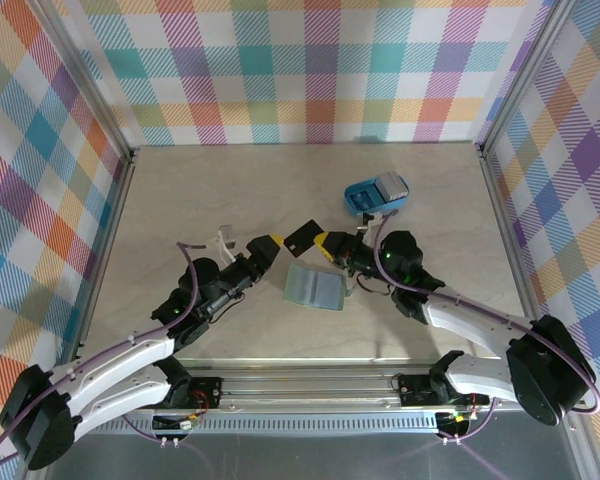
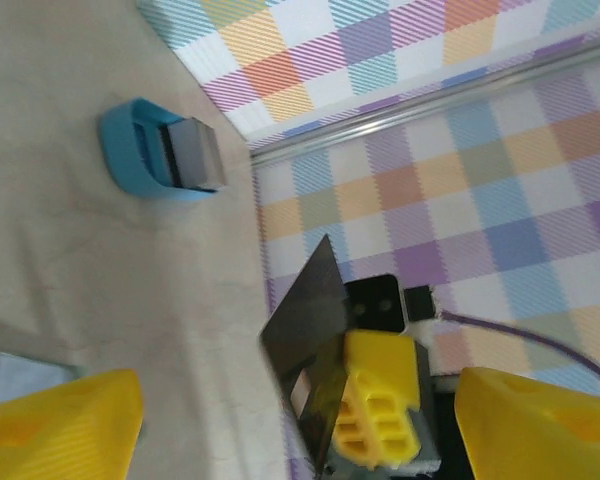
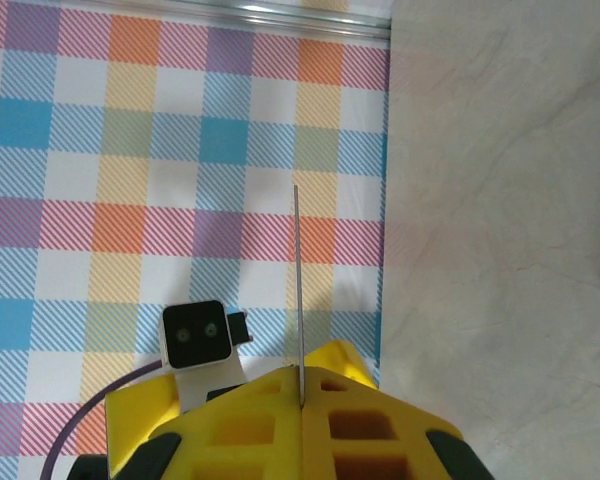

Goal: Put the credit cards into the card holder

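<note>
One dark credit card (image 1: 302, 238) hangs in the air above the table, and my right gripper (image 1: 324, 242) is shut on its lower edge. The right wrist view has this card (image 3: 298, 290) edge-on, rising from the closed right gripper (image 3: 302, 398). My left gripper (image 1: 273, 246) is open just left of the card. In the left wrist view the open left gripper (image 2: 300, 430) has its yellow fingers (image 2: 60, 425) wide apart on either side of the card (image 2: 308, 320), not touching it. The sage-green card holder (image 1: 314, 288) lies flat below both grippers.
A bright blue tray (image 1: 377, 193) with a stack of grey cards (image 2: 195, 155) standing in it sits behind the right gripper. Plaid walls (image 1: 310, 70) close off the back and both sides. A metal rail (image 1: 310, 385) runs along the near edge.
</note>
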Robot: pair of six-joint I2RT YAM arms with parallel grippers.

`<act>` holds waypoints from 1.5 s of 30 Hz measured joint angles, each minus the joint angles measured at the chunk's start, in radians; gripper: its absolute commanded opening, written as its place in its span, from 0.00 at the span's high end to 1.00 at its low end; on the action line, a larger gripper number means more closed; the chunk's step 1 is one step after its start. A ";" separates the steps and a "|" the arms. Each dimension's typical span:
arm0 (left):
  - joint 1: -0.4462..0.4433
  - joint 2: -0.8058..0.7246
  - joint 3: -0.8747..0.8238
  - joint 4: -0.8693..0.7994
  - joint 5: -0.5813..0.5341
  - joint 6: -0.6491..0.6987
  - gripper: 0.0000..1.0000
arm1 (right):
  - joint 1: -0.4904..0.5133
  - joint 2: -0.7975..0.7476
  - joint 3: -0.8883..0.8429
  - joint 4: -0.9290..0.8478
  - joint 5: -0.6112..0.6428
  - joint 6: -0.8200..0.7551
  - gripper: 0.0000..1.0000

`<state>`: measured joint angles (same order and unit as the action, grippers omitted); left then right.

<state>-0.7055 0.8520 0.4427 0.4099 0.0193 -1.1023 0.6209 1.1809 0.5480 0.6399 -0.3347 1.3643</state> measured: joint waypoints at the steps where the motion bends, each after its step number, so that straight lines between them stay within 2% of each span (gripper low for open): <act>1: 0.024 -0.021 0.003 -0.031 0.012 0.006 0.16 | -0.036 0.000 0.012 -0.029 -0.044 -0.014 1.00; 5: 0.108 -0.051 0.079 -0.183 0.080 0.078 0.16 | -0.137 0.001 0.095 -0.188 -0.211 -0.109 1.00; 9: 0.166 -0.037 0.195 -0.309 0.219 0.167 0.18 | -0.178 0.000 0.167 -0.318 -0.362 -0.219 1.00; 16: 0.223 0.067 0.230 -0.330 0.443 0.211 0.20 | -0.219 0.052 0.203 -0.406 -0.544 -0.294 1.00; 21: 0.230 0.136 0.229 -0.285 0.544 0.205 0.22 | -0.221 0.072 0.228 -0.433 -0.587 -0.312 1.00; 27: 0.231 0.216 0.210 -0.110 0.659 0.125 0.26 | -0.221 0.088 0.241 -0.437 -0.615 -0.319 1.00; 38: 0.230 0.233 0.195 0.040 0.715 0.058 0.38 | -0.221 0.087 0.242 -0.425 -0.638 -0.299 1.00; 42: 0.227 0.236 0.195 0.030 0.730 0.057 0.38 | -0.221 0.087 0.242 -0.393 -0.648 -0.285 1.00; 45: 0.213 0.253 0.195 0.007 0.737 0.074 0.43 | -0.216 0.087 0.242 -0.381 -0.657 -0.277 1.00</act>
<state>-0.4927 1.1053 0.6376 0.4168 0.7559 -1.0286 0.4049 1.2682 0.7898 0.2584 -0.9913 1.0878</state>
